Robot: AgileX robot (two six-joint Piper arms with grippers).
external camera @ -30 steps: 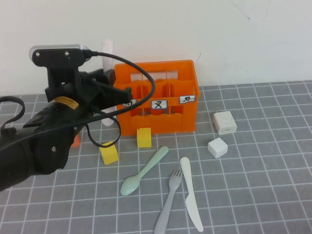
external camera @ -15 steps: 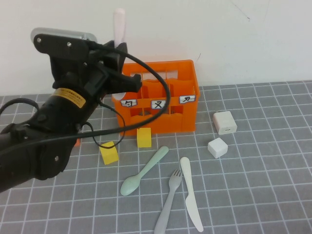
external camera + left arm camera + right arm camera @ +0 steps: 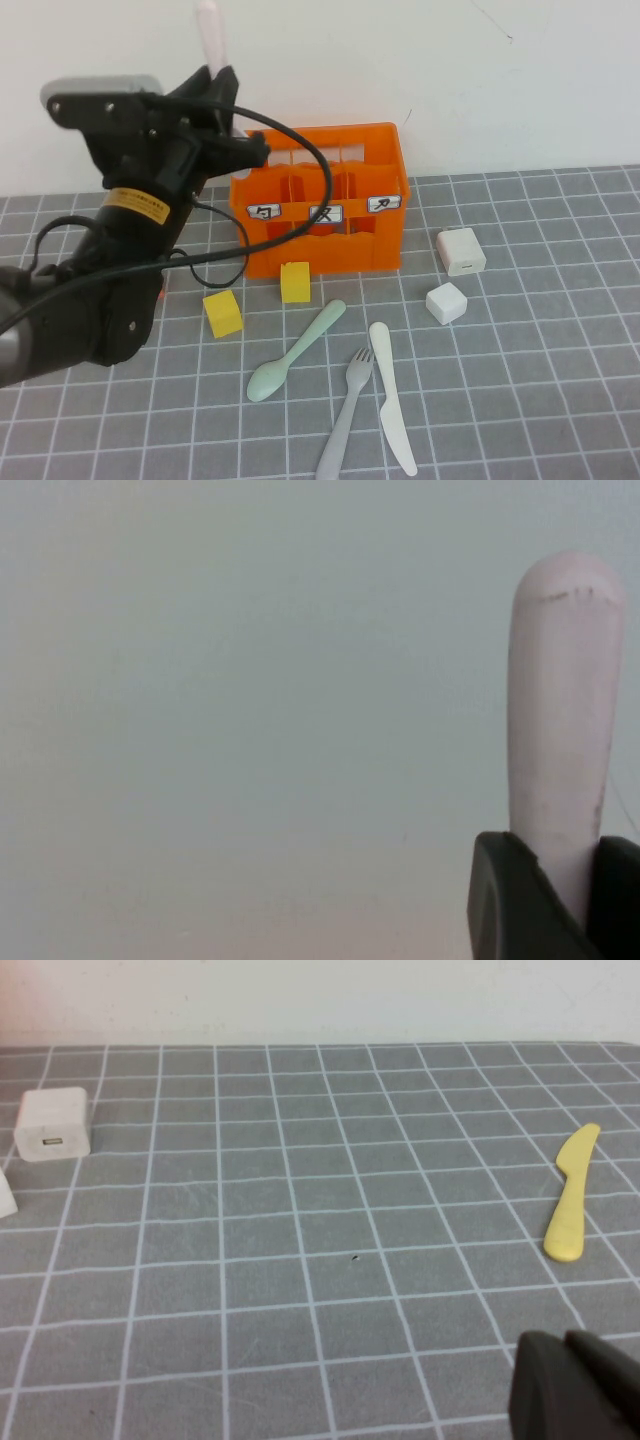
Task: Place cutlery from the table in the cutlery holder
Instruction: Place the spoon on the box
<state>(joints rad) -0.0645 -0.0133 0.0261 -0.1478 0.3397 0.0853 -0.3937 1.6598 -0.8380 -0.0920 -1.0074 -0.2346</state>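
Three views. High: left gripper [image 3: 215, 85] raised beside cutlery holder's [image 3: 322, 200] left end, clamped on pink spoon [image 3: 209, 35], handle up, bowl hidden. Mint spoon [image 3: 296, 351], fork [image 3: 347, 412], knife [image 3: 392, 410] flat on table [image 3: 540, 380]. Right wrist only: yellow knife [image 3: 571, 1206]; right gripper [image 3: 575, 1385] cropped, fingers' state cannot tell.

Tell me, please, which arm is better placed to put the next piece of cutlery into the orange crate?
The left. Its left gripper is shut on the pale pink plastic spoon, raised beside the bright orange plastic crate. The right gripper holds nothing over the grey gridded table.
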